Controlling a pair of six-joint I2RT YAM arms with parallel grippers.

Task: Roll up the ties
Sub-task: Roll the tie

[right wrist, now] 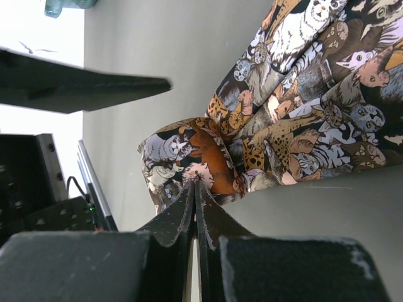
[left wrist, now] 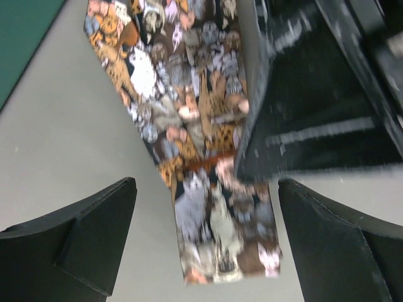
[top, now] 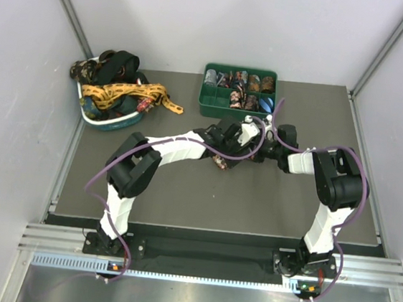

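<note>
Locating the item first: where does the work lie? (Inspector)

Cat-print tie (left wrist: pixel 195 126), flat on the grey desk (left wrist: pixel 56 163) at mid-desk, between the two arms. One end is doubled over into a small fold, and the rest runs out of the wrist views. Rolled ties (top: pixel 241 82) sit in the green tray (top: pixel 213 110) at the far side. Loose ties (top: pixel 121 88) are heaped on a basket (top: pixel 93 116) at far left. (Assessor)

State of the hands? (Inspector)

Left hand (left wrist: pixel 206 189): fingers wide, one either side of the strip's end, touching nothing that I can see. Right hand (right wrist: pixel 196 184): closed to a slit, tips nipping the fold. (Assessor)

Handling character? (Inspector)

Judged light, limp, smooth-faced woven fabric. It has no stiffness of its own, so it will sag, twist and spring open wherever unsupported. A smooth face is likely to slide between hard fingers. Not fragile, though a pointed tip could snag threads. (Assessor)

Recommended hold? (Inspector)

Across the narrow width at the fold, through both layers, so the turn is trapped. The free hand should pin the flat run just beside it for tension. A hold on a single edge is advised against, as the roll would likely skew into a cone. (Assessor)
</note>
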